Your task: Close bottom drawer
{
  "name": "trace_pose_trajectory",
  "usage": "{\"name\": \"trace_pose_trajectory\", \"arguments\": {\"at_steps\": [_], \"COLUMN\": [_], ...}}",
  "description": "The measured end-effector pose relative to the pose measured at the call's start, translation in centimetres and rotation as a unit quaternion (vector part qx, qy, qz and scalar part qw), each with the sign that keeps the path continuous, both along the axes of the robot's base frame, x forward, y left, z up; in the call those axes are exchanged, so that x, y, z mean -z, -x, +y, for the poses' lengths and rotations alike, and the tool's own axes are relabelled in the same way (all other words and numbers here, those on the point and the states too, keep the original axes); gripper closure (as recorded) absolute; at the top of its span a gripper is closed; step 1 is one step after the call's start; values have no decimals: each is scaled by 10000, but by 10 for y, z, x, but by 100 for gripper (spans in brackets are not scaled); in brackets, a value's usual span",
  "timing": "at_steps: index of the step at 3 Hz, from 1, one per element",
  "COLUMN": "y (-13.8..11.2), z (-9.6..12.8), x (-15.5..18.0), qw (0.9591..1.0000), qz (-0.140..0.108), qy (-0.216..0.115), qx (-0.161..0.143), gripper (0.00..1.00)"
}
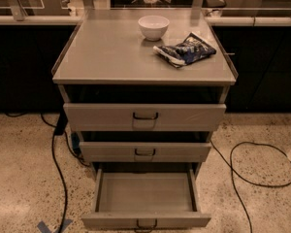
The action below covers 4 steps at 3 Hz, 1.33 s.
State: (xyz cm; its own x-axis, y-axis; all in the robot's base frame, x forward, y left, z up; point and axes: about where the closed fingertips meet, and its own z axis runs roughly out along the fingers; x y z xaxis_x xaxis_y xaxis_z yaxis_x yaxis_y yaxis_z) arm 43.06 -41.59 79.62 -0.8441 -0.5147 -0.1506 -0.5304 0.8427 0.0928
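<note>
The bottom drawer (145,221) of the grey-beige cabinet (102,57) is pulled far out toward me. Its shallow tray (145,192) is bare inside. Its low flat front sits at the bottom edge of the view, with a small dark wire handle (146,224). The middle drawer (145,152) and the top drawer (144,116) above it are each pulled out a little. The gripper's tip is just in view at the right edge.
A white bowl (153,26) and a dark blue snack bag (185,49) lie on the cabinet top. Black cables run over the speckled floor at the left (58,169) and loop at the right (254,164). Blue tape (51,225) marks the floor at the lower left. Dark counters stand behind.
</note>
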Motion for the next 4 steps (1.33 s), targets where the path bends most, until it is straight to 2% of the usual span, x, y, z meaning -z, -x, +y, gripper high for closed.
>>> {"name": "trace_pose_trajectory", "arguments": {"at_steps": [1,2,4], "y": [-4,9,31], "z": [4,-6,-16], "x": [5,43,91], "qw": [9996,9977,9966], "qz": [-4,175,148], "qy": [271,601,674], "qx": [32,254,455], "gripper": [0,0,0]}}
